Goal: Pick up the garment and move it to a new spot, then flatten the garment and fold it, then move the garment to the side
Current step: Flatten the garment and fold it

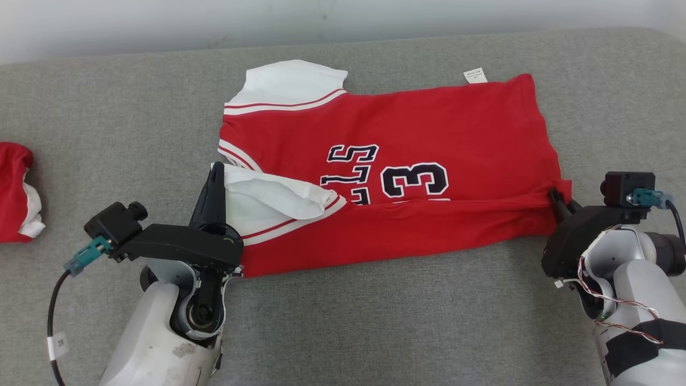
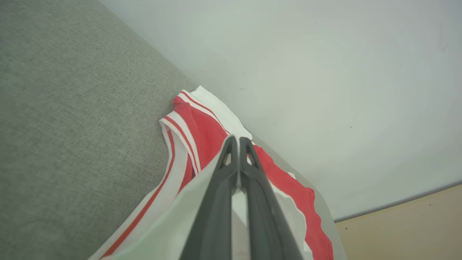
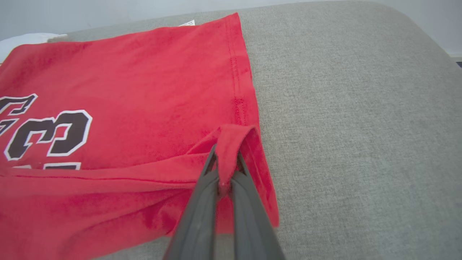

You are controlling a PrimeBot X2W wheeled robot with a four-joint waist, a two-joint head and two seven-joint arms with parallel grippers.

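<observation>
Head view: the red jersey lies across the middle of the grey cushion, nearer its far edge, with its near side folded over. The left gripper pinches its white sleeve; the right gripper pinches the red hem corner.

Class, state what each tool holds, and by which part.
Left tool pinches the white sleeve of the jersey; right tool pinches its red hem corner.
</observation>
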